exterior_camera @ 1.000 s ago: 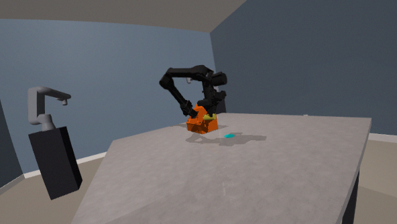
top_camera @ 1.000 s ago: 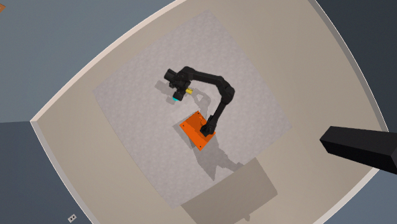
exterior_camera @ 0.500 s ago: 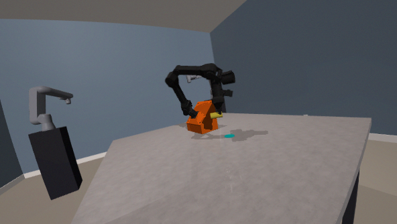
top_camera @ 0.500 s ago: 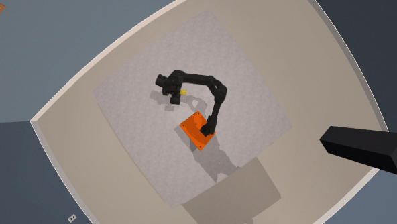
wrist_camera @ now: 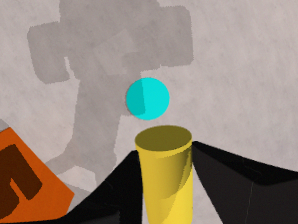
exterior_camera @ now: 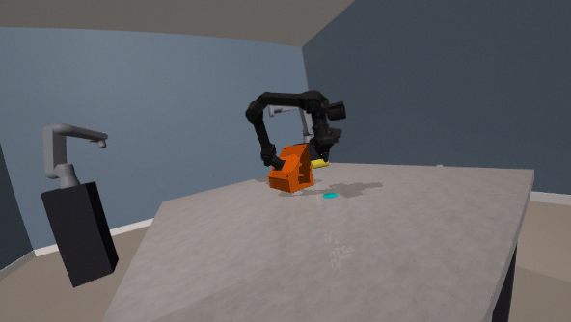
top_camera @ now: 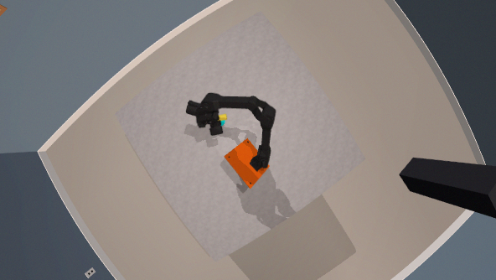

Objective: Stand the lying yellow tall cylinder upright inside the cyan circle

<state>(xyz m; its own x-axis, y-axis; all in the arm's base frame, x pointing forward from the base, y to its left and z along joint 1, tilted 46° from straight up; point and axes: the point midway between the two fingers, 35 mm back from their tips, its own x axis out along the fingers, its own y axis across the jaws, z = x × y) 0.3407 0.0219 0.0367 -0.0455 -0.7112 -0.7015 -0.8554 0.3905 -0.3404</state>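
The yellow tall cylinder [top_camera: 223, 117] [exterior_camera: 319, 164] [wrist_camera: 170, 185] is held above the table, lying nearly level in the exterior view. My gripper [exterior_camera: 326, 159] [wrist_camera: 164, 152] is shut on it, one finger on each side. The cylinder's one end face shows in the wrist view; its other end is out of that frame. The cyan circle [top_camera: 223, 123] [exterior_camera: 330, 196] [wrist_camera: 148, 98] lies flat on the table, partly shaded and just beyond the cylinder's end in the wrist view. In the top view the arm and cylinder partly hide the circle.
The orange block [top_camera: 240, 156] [exterior_camera: 284, 184] [wrist_camera: 55, 202] stands at the arm's base, to the left in the wrist view. The grey table [top_camera: 302, 126] [exterior_camera: 386, 241] lies under the arm and carries its shadow. A grey arm on a black pedestal [exterior_camera: 77, 231] stands off the table.
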